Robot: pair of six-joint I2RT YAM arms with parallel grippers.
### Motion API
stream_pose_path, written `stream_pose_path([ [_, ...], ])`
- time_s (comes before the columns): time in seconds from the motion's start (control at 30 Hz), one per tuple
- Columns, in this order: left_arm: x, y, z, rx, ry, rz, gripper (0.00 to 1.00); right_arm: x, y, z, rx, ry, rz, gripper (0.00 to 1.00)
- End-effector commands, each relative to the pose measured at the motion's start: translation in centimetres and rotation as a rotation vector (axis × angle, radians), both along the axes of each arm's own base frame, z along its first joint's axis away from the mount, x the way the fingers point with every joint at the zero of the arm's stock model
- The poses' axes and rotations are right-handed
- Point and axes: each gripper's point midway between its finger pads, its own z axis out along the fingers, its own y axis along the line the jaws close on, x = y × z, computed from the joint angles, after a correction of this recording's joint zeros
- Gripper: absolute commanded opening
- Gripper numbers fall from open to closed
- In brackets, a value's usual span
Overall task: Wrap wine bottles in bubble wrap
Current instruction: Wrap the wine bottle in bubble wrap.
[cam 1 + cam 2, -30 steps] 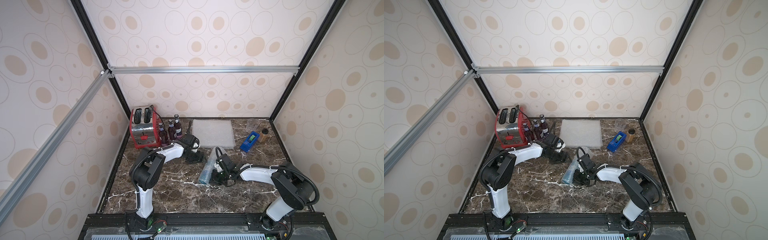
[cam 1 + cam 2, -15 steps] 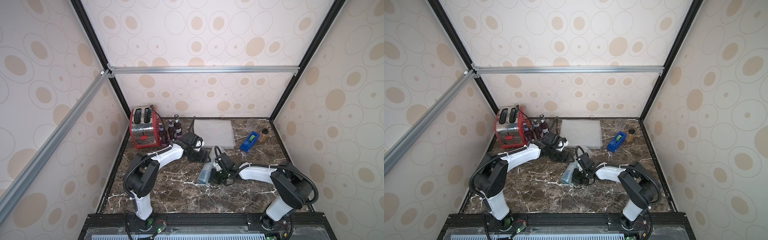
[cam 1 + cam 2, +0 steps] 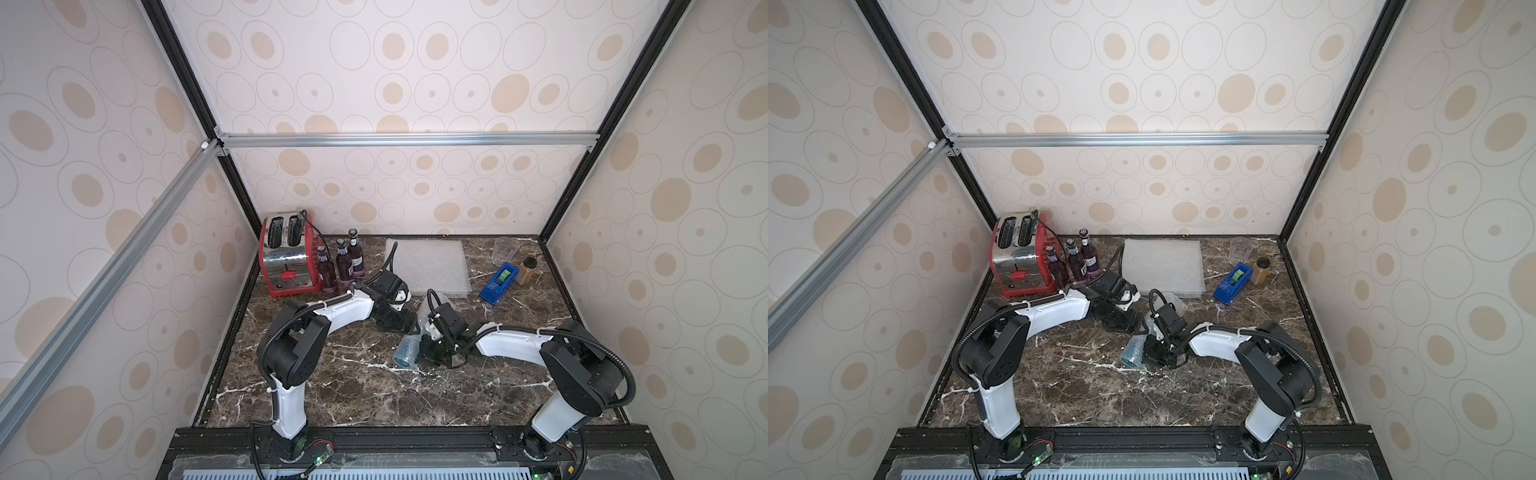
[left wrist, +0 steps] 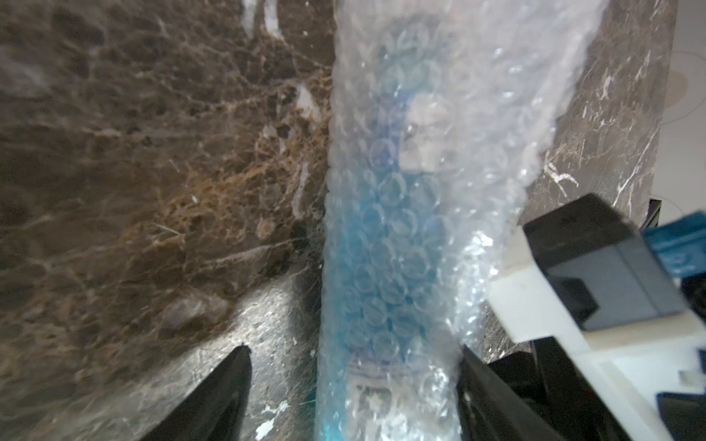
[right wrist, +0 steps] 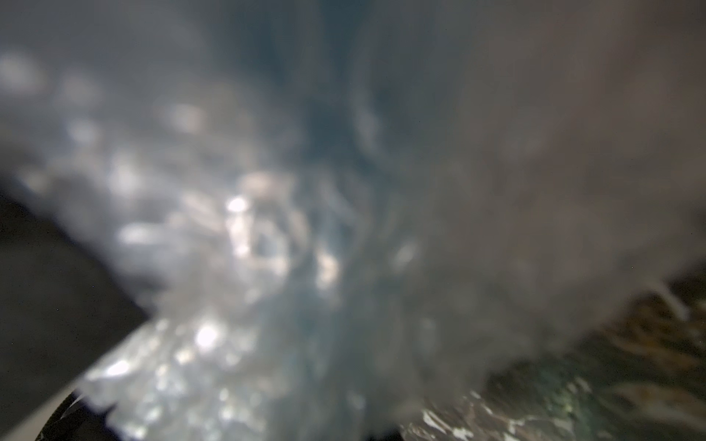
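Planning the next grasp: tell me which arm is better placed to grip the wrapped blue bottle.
Left, probably: the left gripper stands open astride the bubble-wrapped blue bottle. The right gripper sits close beside it, jaws unseen.

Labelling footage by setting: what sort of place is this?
Probably a mock kitchen counter inside a robot test booth: a marble-look tabletop, a red toaster, and wallpapered panels on an aluminium frame.

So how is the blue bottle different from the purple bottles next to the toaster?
The blue bottle lies on its side on the table; the purple bottles stand upright. The blue bottle is rolled in bubble wrap; the purple bottles are bare. Its liquid is bright blue, theirs purple. Both kinds are small, slim bottles.
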Motion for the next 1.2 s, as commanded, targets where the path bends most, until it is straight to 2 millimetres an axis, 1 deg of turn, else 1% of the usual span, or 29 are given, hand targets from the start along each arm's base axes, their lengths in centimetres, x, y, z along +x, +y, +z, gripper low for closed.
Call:
stream_pose_path([
  [0.0,0.4,2.5,-1.6,0.091,0.011,0.04,0.76,0.4,0.6,0.9,0.006,-0.03,0.02,0.19],
  [0.13,1.2,3.6,-1.9,0.087,0.015,0.067,0.74,-0.1,0.1,1.8,0.004,-0.04,0.032,0.36],
  [0.23,1.6,3.9,-2.2,0.08,0.027,0.084,0.74,0.0,-0.4,2.9,-0.001,-0.069,0.051,0.44],
  [0.33,2.0,4.0,-2.0,0.074,0.023,0.091,0.73,0.6,-1.3,3.9,0.001,-0.084,0.034,0.46],
  [0.43,1.9,3.9,-2.0,0.063,0.024,0.086,0.74,1.9,-1.9,5.1,0.03,-0.109,0.008,0.48],
  [0.5,1.8,3.8,-2.4,0.063,0.034,0.09,0.74,2.8,-2.3,5.6,0.031,-0.128,0.002,0.49],
  [0.57,2.0,3.9,-2.2,0.067,0.031,0.092,0.74,3.8,-2.5,5.7,0.039,-0.13,-0.009,0.51],
  [0.67,2.1,3.9,-1.9,0.062,0.028,0.091,0.74,5.0,-2.9,4.9,0.045,-0.115,-0.034,0.5],
  [0.7,2.0,3.9,-2.1,0.061,0.032,0.09,0.73,5.2,-2.7,4.4,0.048,-0.11,-0.026,0.48],
  [0.77,1.9,3.9,-2.3,0.06,0.035,0.091,0.74,5.5,-2.3,3.5,0.045,-0.09,-0.018,0.43],
  [0.83,2.1,3.9,-1.7,0.056,0.026,0.091,0.74,5.7,-1.7,2.5,0.055,-0.061,-0.012,0.34],
  [0.9,2.2,3.8,-1.1,0.044,0.019,0.089,0.77,5.9,-1.4,1.8,0.063,-0.054,-0.012,0.29],
  [0.93,2.2,3.7,-0.7,0.036,0.019,0.087,0.79,6.1,-1.3,1.4,0.06,-0.055,-0.013,0.28],
  [1.0,2.3,3.5,0.2,0.015,0.008,0.081,0.84,6.4,-1.2,0.9,0.051,-0.05,-0.013,0.28],
  [1.07,2.3,3.3,1.8,-0.003,-0.017,0.059,0.89,6.6,-1.1,0.7,0.054,-0.043,-0.016,0.28],
  [1.13,2.1,3.4,3.3,-0.014,-0.052,0.037,0.91,7.0,-0.7,0.8,0.067,-0.048,-0.02,0.28],
  [1.17,1.9,3.6,3.7,-0.014,-0.064,0.033,0.91,7.1,-0.6,0.9,0.067,-0.05,-0.018,0.28],
])
